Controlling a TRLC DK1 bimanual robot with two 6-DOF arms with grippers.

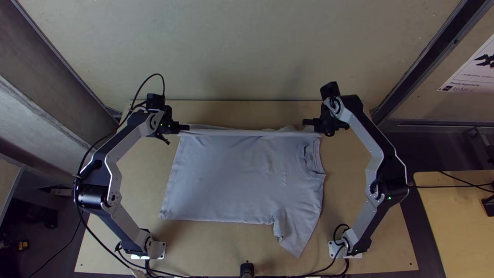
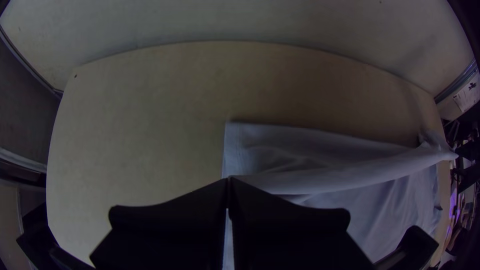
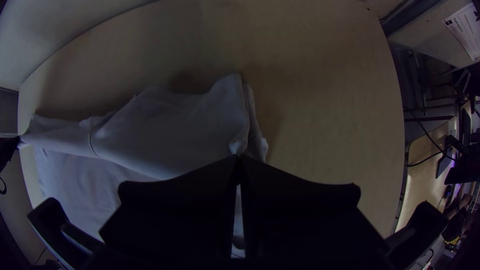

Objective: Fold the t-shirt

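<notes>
Wide-fingered black left gripper [image 2: 228, 180] and matching right gripper [image 3: 238, 157] clench a light grey, short-sleeved cloth t-shirt [image 1: 231, 175], taut between them, probably for a straight fold.

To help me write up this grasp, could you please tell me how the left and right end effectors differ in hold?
The left end effector grips the t-shirt at its bottom-hem end; the right end effector grips its collar end. Beyond the left one the cloth lies fairly smooth; beyond the right one it is rumpled. Both are shut, cloth stretched between them.
</notes>
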